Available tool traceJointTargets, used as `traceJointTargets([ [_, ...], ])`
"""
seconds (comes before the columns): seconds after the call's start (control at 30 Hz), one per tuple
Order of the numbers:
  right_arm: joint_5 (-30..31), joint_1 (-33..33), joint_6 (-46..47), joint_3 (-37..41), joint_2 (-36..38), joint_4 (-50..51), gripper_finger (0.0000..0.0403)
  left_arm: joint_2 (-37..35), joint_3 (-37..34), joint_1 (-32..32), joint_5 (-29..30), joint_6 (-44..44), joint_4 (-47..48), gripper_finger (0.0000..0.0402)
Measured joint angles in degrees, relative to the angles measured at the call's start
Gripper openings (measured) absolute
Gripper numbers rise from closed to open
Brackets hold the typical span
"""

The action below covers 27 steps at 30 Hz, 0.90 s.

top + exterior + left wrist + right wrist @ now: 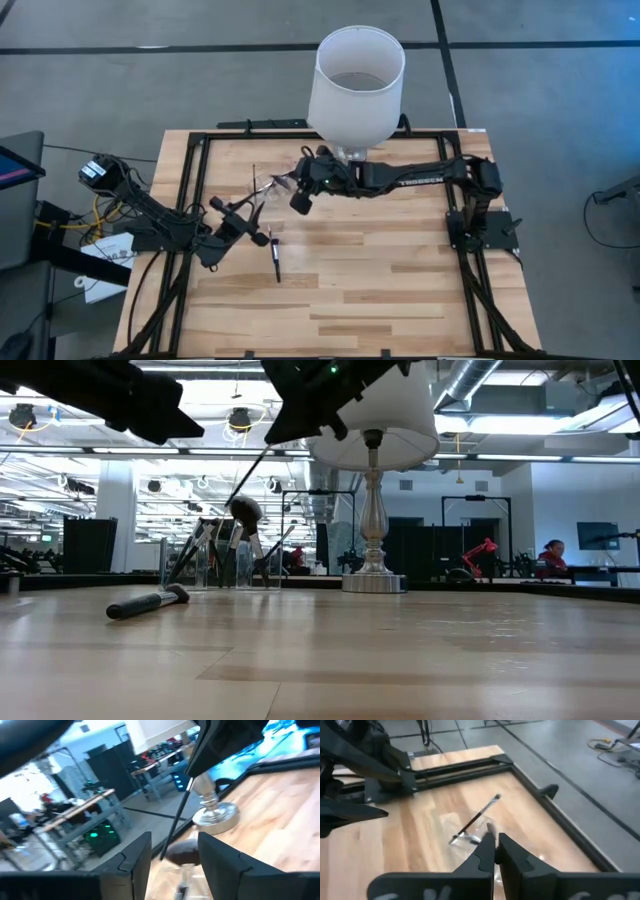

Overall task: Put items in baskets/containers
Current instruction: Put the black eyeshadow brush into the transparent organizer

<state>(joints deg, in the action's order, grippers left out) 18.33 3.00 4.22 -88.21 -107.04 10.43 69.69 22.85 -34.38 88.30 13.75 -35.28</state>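
Wooden bench (400,290) w/ black frame rail; open workshop hall behind, a seated person far off in low view. White lampshade lamp (355,85) stands at 12 o'clock edge of bench.

Left gripper (252,212) sits at approx 9 o'clock of bench centre, raised off the wood, fingers (220,857) part open w/ nothing between them. Right gripper (293,183) reaches in from the 3 o'clock side, just 1 o'clock of the left one, fingers pinched shut; looks like they hold a thin brush above the clear pouch (465,832), but grip pt is masked by the fingers, so not certain.

Pouch lies approx 10–11 o'clock of centre, between the two grippers. Low view shows several brushes (225,545) leaning in it, heads up. One loose brush (276,256) lies flat on bench, just 5 o'clock of left gripper.

Step (judged): one brush still held by right gripper, to go into pouch, loose one not yet loaded. Next move needs right gripper to lower its brush into pouch mouth and let go.

Hard to read: pouch outline nearly invisible from above; brush count unclear.
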Motion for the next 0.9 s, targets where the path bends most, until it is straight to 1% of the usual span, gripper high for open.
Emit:
traceJointTargets([
  [0.07,-0.27,0.42,-0.93,-0.15,0.0,-0.17,0.0,0.0,0.0,-0.06,1.76,1.53,-0.24,0.0156],
  [0.17,-0.33,1.18,-1.7,-0.13,-0.02,-0.01,0.0,-1.5,0.0,-0.22,1.77,3.35,-0.98,0.0153],
  [0.23,-0.36,1.63,-2.02,-0.13,-0.02,-0.13,0.0,-3.7,-0.01,-0.26,1.74,3.9,-1.19,0.0152],
  [0.4,-0.63,1.6,-6.06,-1.33,-0.07,1.38,0.0,-13.77,-0.02,-0.23,1.76,4.01,-1.7,0.0152],
  [0.5,-2.37,1.16,-6.22,-4.25,-0.07,3.93,0.0,-20.04,-0.02,-0.18,1.77,4.01,-1.85,0.0148],
  [0.6,-3.41,0.99,-6.17,-5.09,0.02,5.87,0.0,-24.19,0.0,0.45,1.48,3.86,-1.85,0.0141],
  [0.73,-3.28,0.04,-5.78,-5.08,-0.41,7.43,0.0,-25.26,0.0,0.75,0.12,3.82,-1.79,0.0128],
  [0.9,-3.4,-1.62,-7.1,-5.47,-4.0,5.63,0.0,-23.13,-0.01,1.6,-0.16,3.84,-1.58,0.0114],
])
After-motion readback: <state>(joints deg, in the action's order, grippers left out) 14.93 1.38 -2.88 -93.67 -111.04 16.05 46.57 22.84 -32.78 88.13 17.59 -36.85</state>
